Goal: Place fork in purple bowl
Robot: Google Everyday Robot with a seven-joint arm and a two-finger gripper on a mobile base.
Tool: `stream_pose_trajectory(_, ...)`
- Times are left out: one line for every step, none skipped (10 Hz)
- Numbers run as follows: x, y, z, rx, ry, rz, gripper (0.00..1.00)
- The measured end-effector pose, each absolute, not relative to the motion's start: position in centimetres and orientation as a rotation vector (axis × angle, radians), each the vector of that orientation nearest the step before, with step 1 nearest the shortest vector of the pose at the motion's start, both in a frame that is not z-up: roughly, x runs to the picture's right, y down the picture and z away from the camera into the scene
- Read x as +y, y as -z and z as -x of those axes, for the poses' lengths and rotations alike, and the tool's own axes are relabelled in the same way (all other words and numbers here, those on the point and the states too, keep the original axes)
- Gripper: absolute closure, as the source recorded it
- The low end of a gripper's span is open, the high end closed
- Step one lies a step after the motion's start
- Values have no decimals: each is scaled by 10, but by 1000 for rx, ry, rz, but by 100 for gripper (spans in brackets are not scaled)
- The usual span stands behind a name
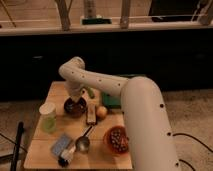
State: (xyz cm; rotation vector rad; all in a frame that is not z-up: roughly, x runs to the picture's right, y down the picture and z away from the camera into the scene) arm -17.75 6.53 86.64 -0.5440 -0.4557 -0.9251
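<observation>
The gripper (75,98) hangs directly above the purple bowl (75,107), at the rear left of the table (42,150). Gripper state cannot be told, because the wrist hides it. The fork cannot be made out; it is probably at the gripper or in the bowl. The arm reaches in from above, which likely keeps it clear of the cup (48,117), orange (101,111) and scoop (82,143). The orange bowl (116,139) sits well apart, front right.
</observation>
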Motion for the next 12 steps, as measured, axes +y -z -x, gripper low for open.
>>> stream_pose_trajectory(65,-865,178,-454,927,544,20)
stream_pose_trajectory(64,-865,177,-451,927,543,20)
stream_pose_trajectory(63,-864,176,-448,926,542,20)
stream_pose_trajectory(61,-863,176,-445,927,539,20)
stream_pose_trajectory(59,-863,175,-442,926,537,20)
stream_pose_trajectory(57,-862,173,-438,926,538,20)
stream_pose_trajectory(56,-861,172,-435,926,538,20)
stream_pose_trajectory(55,-861,172,-434,927,541,20)
stream_pose_trajectory(55,-861,170,-434,928,541,20)
stream_pose_trajectory(53,-860,170,-436,928,541,20)
stream_pose_trajectory(53,-859,169,-438,929,543,20)
stream_pose_trajectory(53,-859,169,-440,930,544,20)
